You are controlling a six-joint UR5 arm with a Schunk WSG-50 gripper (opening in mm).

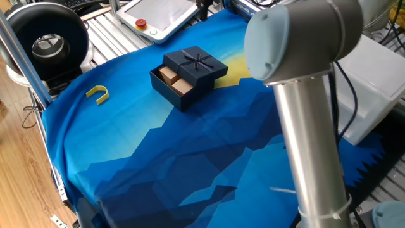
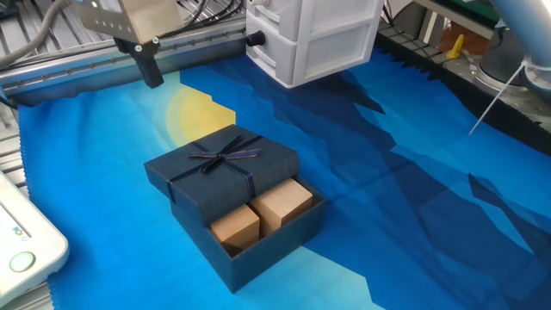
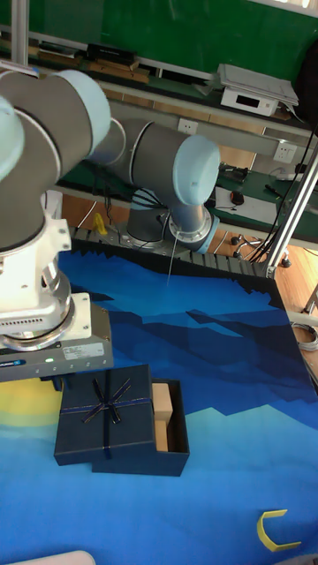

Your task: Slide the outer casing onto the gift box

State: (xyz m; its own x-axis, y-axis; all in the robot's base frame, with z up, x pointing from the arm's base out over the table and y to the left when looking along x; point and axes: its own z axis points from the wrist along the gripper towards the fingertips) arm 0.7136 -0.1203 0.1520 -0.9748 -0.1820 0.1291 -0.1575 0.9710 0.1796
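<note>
The outer casing point(image 2: 225, 169), a dark navy shell with a ribbon cross and bow, sits partly over the gift box point(image 2: 274, 234). It covers about two thirds of that navy tray. Two tan blocks point(image 2: 261, 213) show in the uncovered end. Both appear again in the first fixed view as casing point(image 1: 197, 63) and gift box point(image 1: 171, 88), and in the tall view as casing point(image 3: 104, 417) and gift box point(image 3: 175, 437). My gripper point(image 2: 151, 71) hangs above the yellow patch of cloth beyond the casing, apart from it. Its dark fingers are together, holding nothing.
A white drawer unit point(image 2: 314, 34) stands at the cloth's far edge. A yellow U-shaped piece point(image 1: 97, 94) lies on the blue cloth away from the box. A teach pendant point(image 1: 158, 14) and a black round device point(image 1: 45, 39) sit off the cloth.
</note>
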